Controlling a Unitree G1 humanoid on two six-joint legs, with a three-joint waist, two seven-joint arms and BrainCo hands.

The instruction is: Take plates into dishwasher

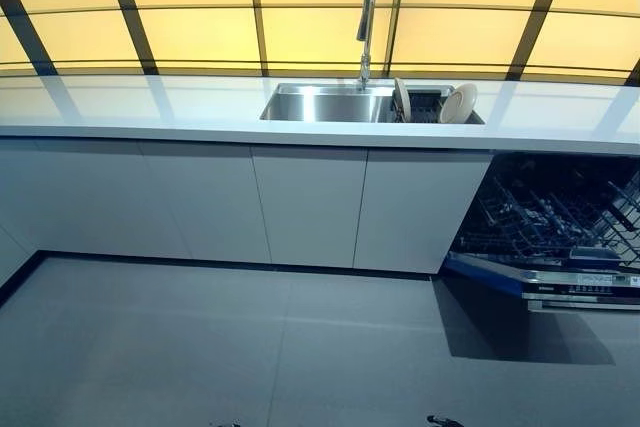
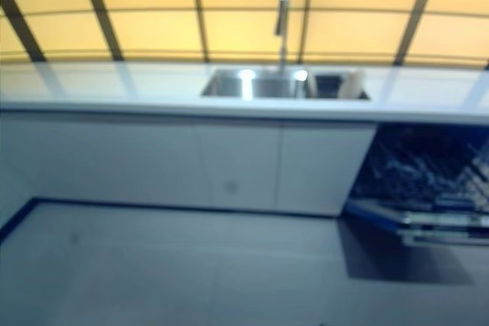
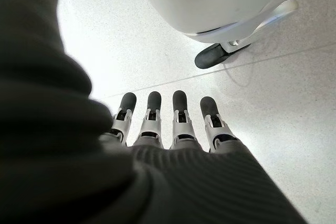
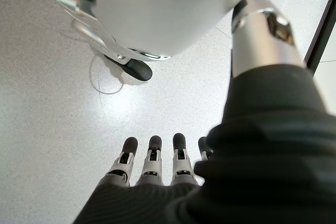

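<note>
Two pale plates stand upright in a dark rack in the sink's right part: one [image 1: 401, 99] on the rack's left, another [image 1: 459, 104] on its right. The dishwasher [image 1: 548, 222] under the counter's right end is open, its door [image 1: 560, 285] folded down and its wire rack showing. Only the tips of both hands appear at the bottom edge of the left eye view. My left hand [image 3: 173, 121] hangs over the pale floor with straight fingers and holds nothing. In its own wrist view my right hand [image 4: 152, 163] is the same, fingers straight, nothing held.
A white counter [image 1: 150, 107] runs across the view with a steel sink [image 1: 325, 104] and a tall tap [image 1: 366, 27]. White cabinet fronts [image 1: 300, 202] stand below it. Grey floor [image 1: 250, 347] lies between me and the cabinets. The lowered door juts out at the right.
</note>
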